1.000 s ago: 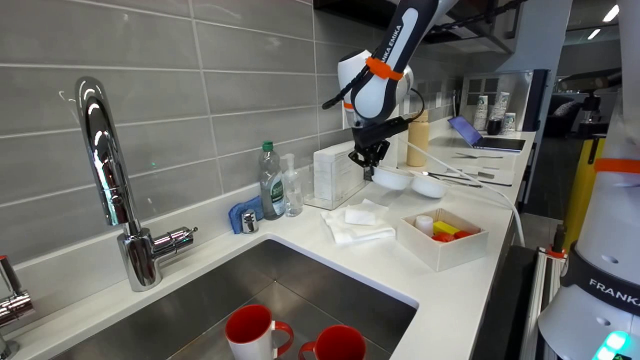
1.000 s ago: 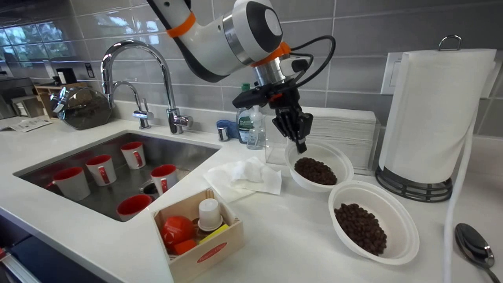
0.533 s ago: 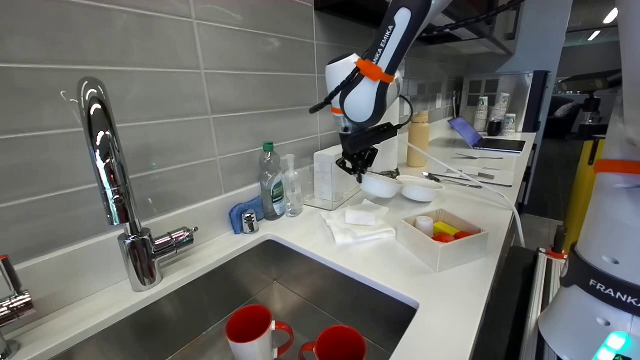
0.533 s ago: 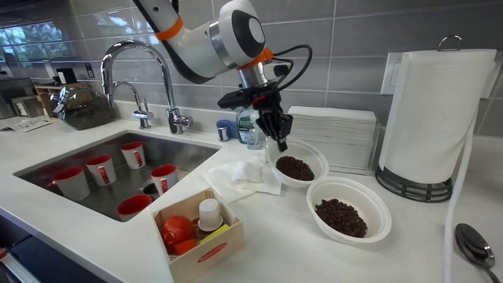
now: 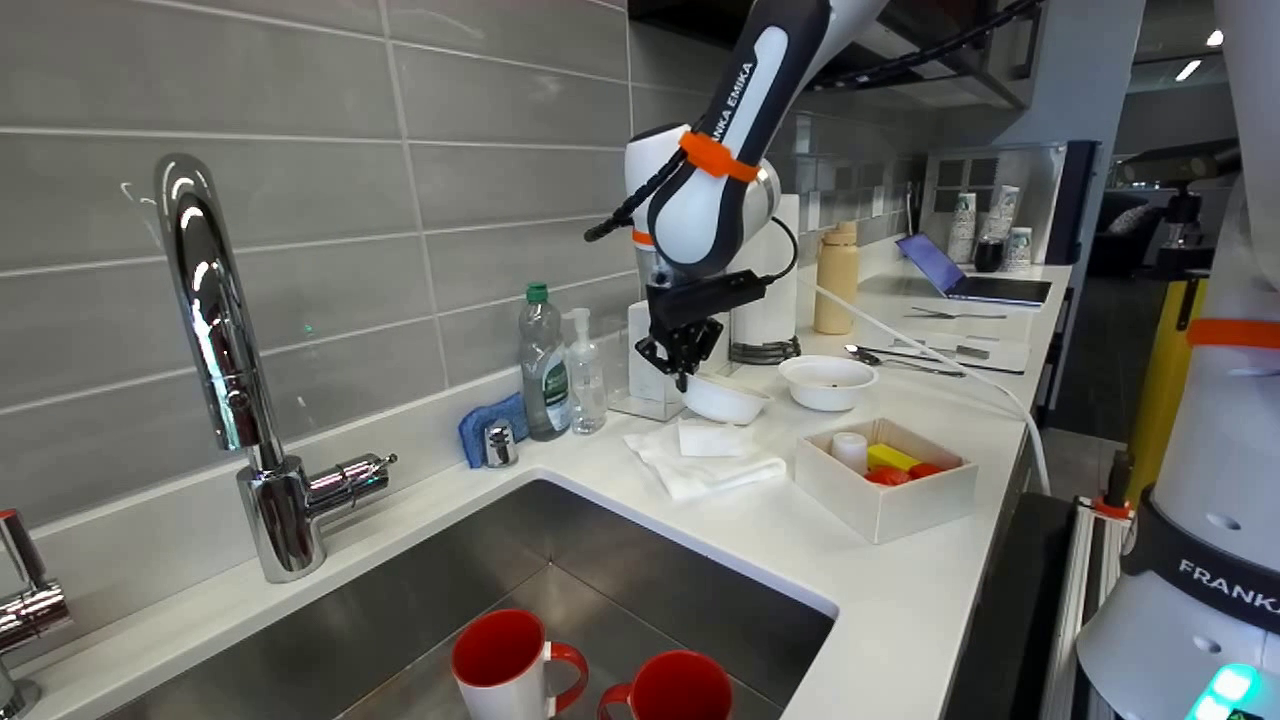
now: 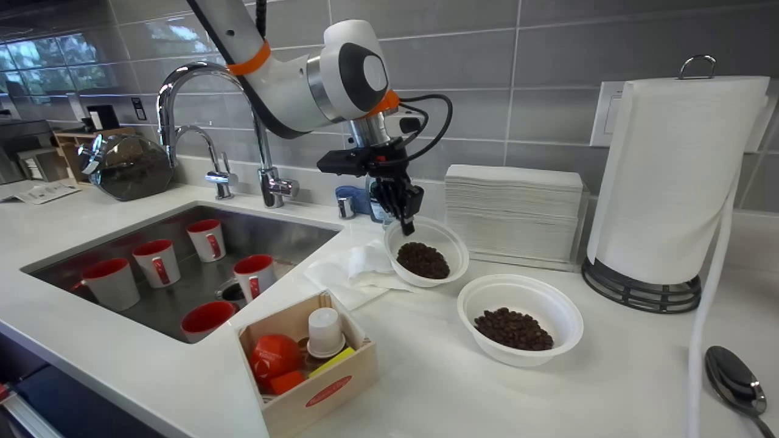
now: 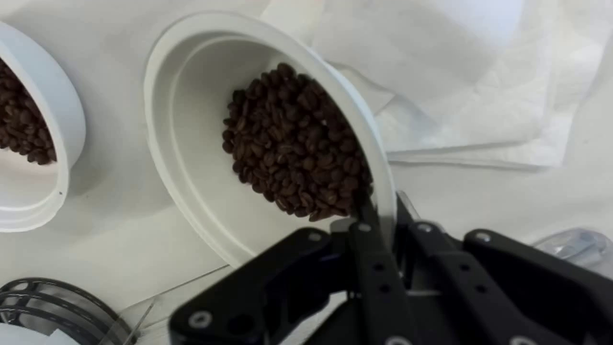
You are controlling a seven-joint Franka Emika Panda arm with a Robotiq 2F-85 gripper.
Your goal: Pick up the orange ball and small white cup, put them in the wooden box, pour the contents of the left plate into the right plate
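My gripper (image 7: 385,213) is shut on the rim of the left white bowl (image 7: 201,143), one finger inside and one outside. That bowl holds dark brown beans and is tilted; in an exterior view it stands at the napkins' edge (image 6: 441,234). I cannot tell whether it touches the counter. The right white bowl (image 6: 548,298) also holds beans and sits upright beside it, apart; part of it shows in the wrist view (image 7: 67,105). The wooden box (image 6: 341,389) holds the red-orange ball (image 6: 275,356) and the small white cup (image 6: 325,330). It also shows elsewhere (image 5: 840,505).
White napkins (image 6: 347,280) lie partly by the held bowl. A napkin stack (image 6: 514,213) and soap bottles (image 5: 543,365) stand along the wall. A paper towel roll (image 6: 675,182), a white cable (image 6: 706,304) and a spoon (image 6: 733,377) are at the right. The sink (image 6: 201,267) holds red-white mugs.
My gripper and the held left bowl have moved toward the sink and a little lower. The right bowl shifted the same way, from tilted against the left bowl to flat and apart. The napkins shifted slightly.
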